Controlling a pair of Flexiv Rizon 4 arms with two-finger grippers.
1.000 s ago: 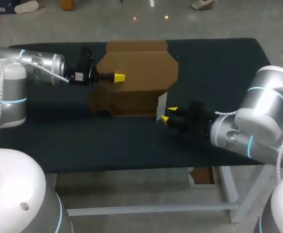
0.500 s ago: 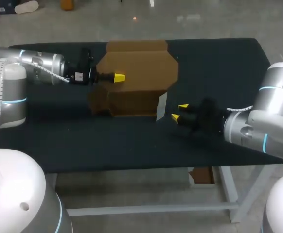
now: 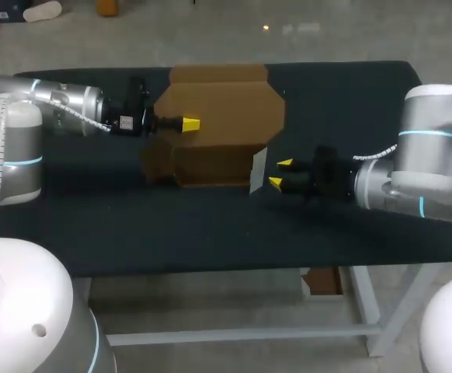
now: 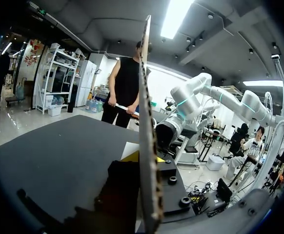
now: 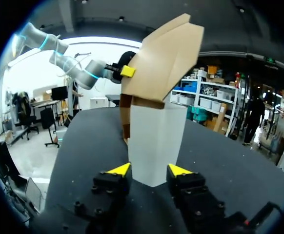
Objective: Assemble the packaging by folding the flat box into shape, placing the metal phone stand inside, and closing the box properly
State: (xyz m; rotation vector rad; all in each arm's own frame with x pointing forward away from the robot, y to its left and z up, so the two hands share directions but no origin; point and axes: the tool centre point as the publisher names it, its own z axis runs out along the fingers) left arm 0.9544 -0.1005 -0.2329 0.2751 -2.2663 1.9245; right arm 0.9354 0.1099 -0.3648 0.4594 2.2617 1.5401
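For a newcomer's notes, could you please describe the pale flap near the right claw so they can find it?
On the dark table stands a half-folded brown cardboard box. At its near right corner, just ahead of the right claw, one flap stands upright; it alone is pale grey-white, the rest brown.

No legible text, label, number or sign anywhere on the box (image 3: 222,116) or the table (image 3: 210,225); plain brown and white cardboard, plain dark tabletop.
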